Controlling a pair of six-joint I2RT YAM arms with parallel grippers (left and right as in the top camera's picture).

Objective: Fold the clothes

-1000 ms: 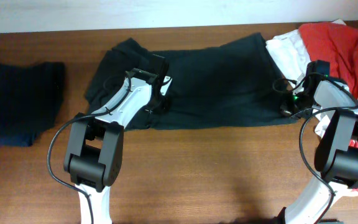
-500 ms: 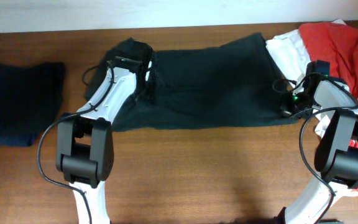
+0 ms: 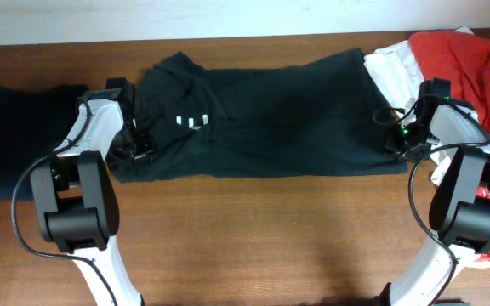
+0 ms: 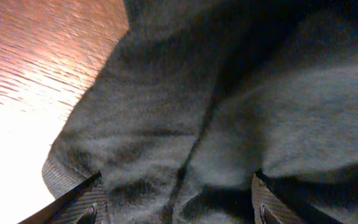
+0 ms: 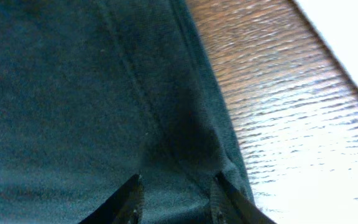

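The clothes, a black T-shirt (image 3: 270, 119), lie spread flat across the back of the table, with a few small white marks (image 3: 192, 121) showing near the left end. My left gripper (image 3: 136, 146) sits at the shirt's left edge. In the left wrist view this gripper (image 4: 179, 205) is open, its fingers (image 4: 86, 200) wide apart over a wrinkled sleeve hem (image 4: 58, 174). My right gripper (image 3: 395, 141) is at the shirt's right edge. In the right wrist view it (image 5: 178, 202) is open, the fingers (image 5: 131, 198) a moderate way apart astride a ridge of fabric beside the hem (image 5: 219, 134).
A folded dark navy garment (image 3: 24, 140) lies at the far left, close to my left arm. A white garment (image 3: 394, 72) and a red shirt (image 3: 466, 59) are piled at the back right, partly under my right arm. Bare wooden table (image 3: 270, 238) fills the front.
My left arm has swung from the shirt's middle to its left edge and its jaws have opened; the shirt's left part now lies spread out. The right jaws have parted.
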